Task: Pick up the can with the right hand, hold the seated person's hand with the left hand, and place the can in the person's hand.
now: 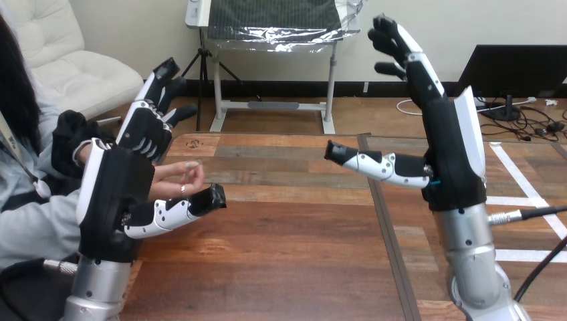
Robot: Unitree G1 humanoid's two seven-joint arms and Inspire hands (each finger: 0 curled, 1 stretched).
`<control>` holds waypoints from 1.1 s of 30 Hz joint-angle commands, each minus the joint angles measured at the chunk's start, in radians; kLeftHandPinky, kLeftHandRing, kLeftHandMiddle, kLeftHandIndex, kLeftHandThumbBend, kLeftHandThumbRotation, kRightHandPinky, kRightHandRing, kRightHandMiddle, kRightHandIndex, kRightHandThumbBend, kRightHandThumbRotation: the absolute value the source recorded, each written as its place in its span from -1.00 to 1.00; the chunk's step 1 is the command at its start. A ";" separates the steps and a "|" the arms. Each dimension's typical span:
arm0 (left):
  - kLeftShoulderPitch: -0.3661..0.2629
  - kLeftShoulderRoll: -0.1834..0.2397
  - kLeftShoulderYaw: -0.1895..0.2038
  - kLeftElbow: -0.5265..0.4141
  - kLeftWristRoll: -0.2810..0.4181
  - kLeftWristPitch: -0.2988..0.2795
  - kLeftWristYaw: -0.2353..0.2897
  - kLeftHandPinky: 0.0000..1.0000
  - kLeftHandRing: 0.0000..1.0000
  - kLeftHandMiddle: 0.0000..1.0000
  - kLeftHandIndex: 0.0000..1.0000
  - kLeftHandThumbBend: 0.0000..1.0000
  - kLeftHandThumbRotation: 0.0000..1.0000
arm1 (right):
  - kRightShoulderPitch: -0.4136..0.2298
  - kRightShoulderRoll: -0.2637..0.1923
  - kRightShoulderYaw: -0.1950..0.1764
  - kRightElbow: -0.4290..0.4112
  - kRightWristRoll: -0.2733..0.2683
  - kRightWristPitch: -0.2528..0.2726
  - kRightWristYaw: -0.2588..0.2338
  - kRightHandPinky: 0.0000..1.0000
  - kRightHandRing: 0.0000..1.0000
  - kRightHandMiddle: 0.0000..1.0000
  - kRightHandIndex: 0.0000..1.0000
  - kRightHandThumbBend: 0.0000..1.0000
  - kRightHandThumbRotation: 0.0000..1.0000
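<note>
Where the can is I cannot tell; neither hand carries it. The person's hand (182,177) hangs over the desk's (287,254) left edge, its fingers loosely curled, which leaves a poor cup for a can.

The left hand (114,194) stands upright just beside it, fingers straight, thumb stretched out below the person's fingers. Whether they touch I cannot tell, and nothing is wrapped round.

The right hand (455,154) is raised well apart over the desk's right half, spread wide and holding nothing.

The risks, as I judge them: the left hand could pinch those curled fingers if it closes carelessly, and a can set on them could tip off.
</note>
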 commanded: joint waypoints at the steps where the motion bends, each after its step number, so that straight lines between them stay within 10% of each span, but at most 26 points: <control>1: -0.069 -0.012 -0.006 0.026 -0.017 -0.023 -0.008 0.72 0.89 0.95 0.87 1.00 -0.12 | -0.015 0.008 -0.019 0.021 -0.011 -0.023 -0.029 0.56 0.72 0.76 0.80 1.00 -0.21; 33: -0.067 -0.051 -0.013 0.050 0.009 -0.049 0.013 0.75 0.88 0.93 0.84 1.00 -0.06 | 0.007 -0.007 -0.018 0.058 0.004 -0.069 -0.032 0.57 0.72 0.77 0.80 1.00 -0.20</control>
